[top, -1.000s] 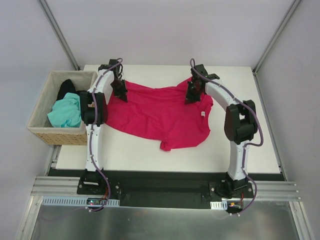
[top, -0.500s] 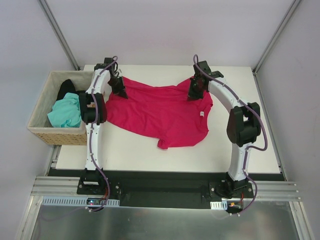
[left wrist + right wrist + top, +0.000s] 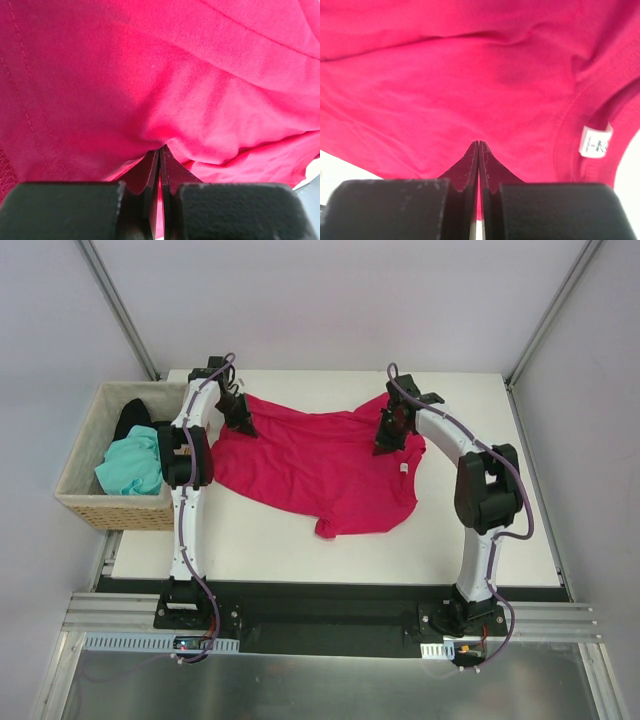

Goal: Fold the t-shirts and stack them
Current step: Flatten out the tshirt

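White tabletop (image 3: 500, 530) carries the crimson t-shirt (image 3: 320, 470), spreading toward the near side from its far edge. There my left gripper (image 3: 241, 416) clamps tight on cloth and my right gripper is shut and empty above it, one at either end.

A tan wicker basket (image 3: 110, 512) is sitting just beside the left edge of the white table (image 3: 270, 550).

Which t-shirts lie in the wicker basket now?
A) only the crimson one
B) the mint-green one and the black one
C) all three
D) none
B: the mint-green t-shirt and the black t-shirt sit in the wicker basket, while the crimson t-shirt is spread on the table.
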